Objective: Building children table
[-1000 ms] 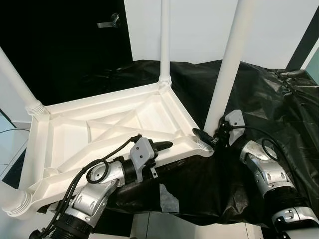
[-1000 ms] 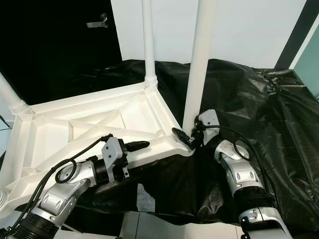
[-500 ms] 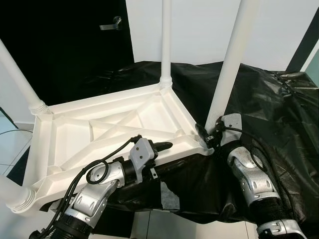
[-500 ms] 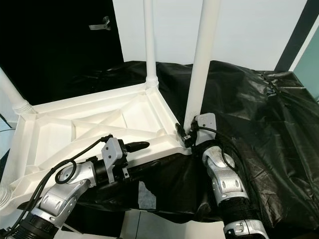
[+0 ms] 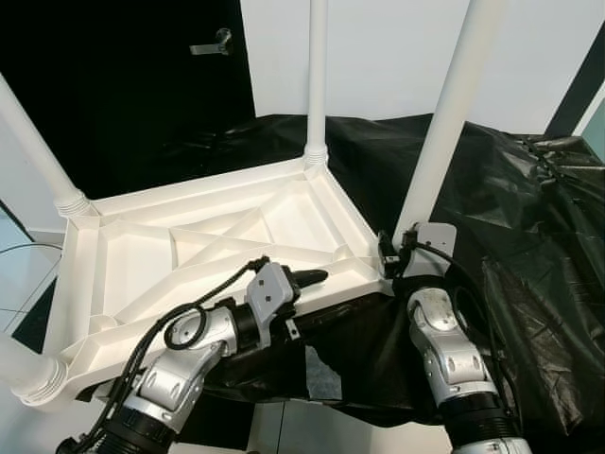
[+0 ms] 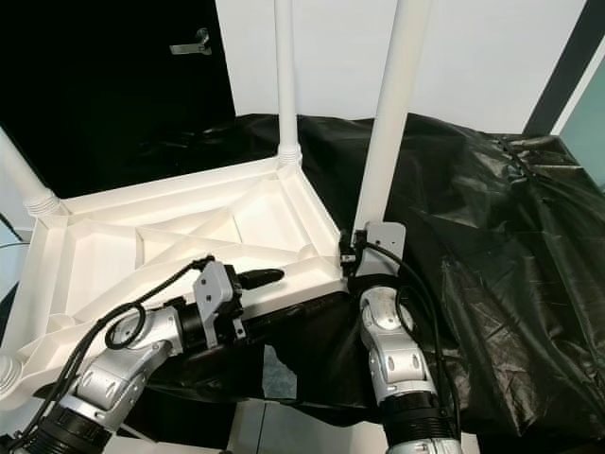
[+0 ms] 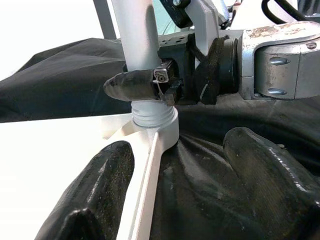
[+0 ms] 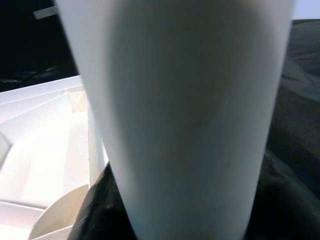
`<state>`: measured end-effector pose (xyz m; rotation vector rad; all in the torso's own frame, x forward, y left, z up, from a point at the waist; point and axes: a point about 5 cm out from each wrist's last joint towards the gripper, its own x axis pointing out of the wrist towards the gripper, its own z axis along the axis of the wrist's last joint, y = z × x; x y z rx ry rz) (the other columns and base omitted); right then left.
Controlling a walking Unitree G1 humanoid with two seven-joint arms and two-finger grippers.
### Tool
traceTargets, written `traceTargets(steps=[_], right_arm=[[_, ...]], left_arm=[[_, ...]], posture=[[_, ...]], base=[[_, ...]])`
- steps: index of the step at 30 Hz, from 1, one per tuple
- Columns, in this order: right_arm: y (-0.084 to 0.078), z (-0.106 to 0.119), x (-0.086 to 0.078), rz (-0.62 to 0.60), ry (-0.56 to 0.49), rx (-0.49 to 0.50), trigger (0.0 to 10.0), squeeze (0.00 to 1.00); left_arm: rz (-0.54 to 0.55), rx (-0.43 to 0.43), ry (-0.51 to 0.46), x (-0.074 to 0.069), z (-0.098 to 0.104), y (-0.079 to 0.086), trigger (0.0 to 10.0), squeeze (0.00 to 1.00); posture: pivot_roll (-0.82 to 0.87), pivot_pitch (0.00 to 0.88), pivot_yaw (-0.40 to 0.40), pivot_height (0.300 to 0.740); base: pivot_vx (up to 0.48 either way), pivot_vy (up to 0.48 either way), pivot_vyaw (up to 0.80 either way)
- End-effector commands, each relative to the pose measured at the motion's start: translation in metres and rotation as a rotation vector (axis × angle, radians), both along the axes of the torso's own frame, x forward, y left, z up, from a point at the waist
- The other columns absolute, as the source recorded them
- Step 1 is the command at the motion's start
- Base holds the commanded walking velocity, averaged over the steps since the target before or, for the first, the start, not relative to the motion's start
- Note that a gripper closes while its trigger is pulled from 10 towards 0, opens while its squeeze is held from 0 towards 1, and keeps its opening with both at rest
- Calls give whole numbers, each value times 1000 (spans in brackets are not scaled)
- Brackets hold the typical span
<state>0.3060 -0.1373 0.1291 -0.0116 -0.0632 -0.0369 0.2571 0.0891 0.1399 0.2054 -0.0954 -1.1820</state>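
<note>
The white plastic children's table [image 5: 189,197] lies upside down on a black sheet, its legs pointing up. My right gripper [image 5: 389,255] is at the base of the near right leg [image 5: 449,123], just above its threaded collar. In the left wrist view one right finger [image 7: 132,86] lies across the front of that leg [image 7: 135,35]. The right wrist view has the leg [image 8: 185,100] wedged between the fingers, so the gripper is shut on it. My left gripper [image 5: 310,277] sits at the table's near rim, open, with the thin rim [image 7: 147,185] running between its spread fingers.
Crinkled black plastic sheet [image 5: 510,208] covers the surface under and to the right of the table. Other legs rise at the far corner [image 5: 317,76], the left [image 5: 33,142] and the near left [image 5: 19,369]. A dark door with a handle [image 5: 213,43] stands behind.
My right arm has swung in to the left, and its gripper has turned about the leg's base, which it already held between its fingers. The left arm has stayed put.
</note>
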Motion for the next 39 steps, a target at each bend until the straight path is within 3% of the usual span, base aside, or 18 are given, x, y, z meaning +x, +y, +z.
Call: traceTargets(steps=[1,9,14,15,16,17,18,20,30,31,32,33,34,39], right_arm=[[-9,-4,-3,-28,24,18,10000,1000],[-13,4,-9,106,-39,-45,10000,1000],[-25,2,-11,221,-28,-91,10000,1000],[-29,1,-12,276,-21,-96,10000,357],[-29,1,-12,276,-21,-96,10000,357],[-31,2,-12,348,-19,-97,10000,0],[-31,2,-12,348,-19,-97,10000,0],[-31,9,-5,502,-16,-91,10000,0],[-23,18,15,671,-10,-210,10000,0],[-22,17,17,692,-5,-231,4941,0],[-22,17,17,692,-5,-231,4941,0],[-21,15,18,701,6,-243,3725,0],[-22,12,17,713,17,-242,0,0],[-27,9,14,715,28,-223,0,0]], left_arm=[[-42,21,-7,-1,1,-2,10000,0],[-38,19,-6,-1,0,-2,10000,0],[-37,17,-8,-1,1,-2,10000,0],[-35,17,-8,-2,1,-2,10000,0],[-35,17,-8,-2,1,-2,10000,0],[-35,17,-8,-1,1,-2,10000,0],[-35,17,-8,-1,1,-2,10000,0],[-46,17,-5,-2,0,-3,10000,0],[-60,17,-8,1,2,-5,10000,0],[-59,19,-10,2,2,-4,10000,0],[-59,19,-10,2,2,-4,10000,0],[-57,20,-11,2,3,-3,10000,0],[-54,22,-11,2,3,-1,10000,0],[-46,23,-8,1,2,0,10000,0]], posture=[[48,0,0,740],[44,0,0,740],[44,0,-3,740],[44,0,-1,740],[44,0,-1,740],[42,0,4,740],[42,0,4,740],[28,0,21,740],[32,0,27,740],[35,0,27,740],[35,0,27,740],[40,0,24,740],[44,0,21,740],[45,0,17,740]], base=[[0,0,0],[0,0,0],[0,0,0],[0,0,0],[0,0,0],[0,0,0],[0,0,0],[0,0,0],[0,0,0],[0,0,0],[0,0,0],[0,0,0],[0,0,0],[0,0,0]])
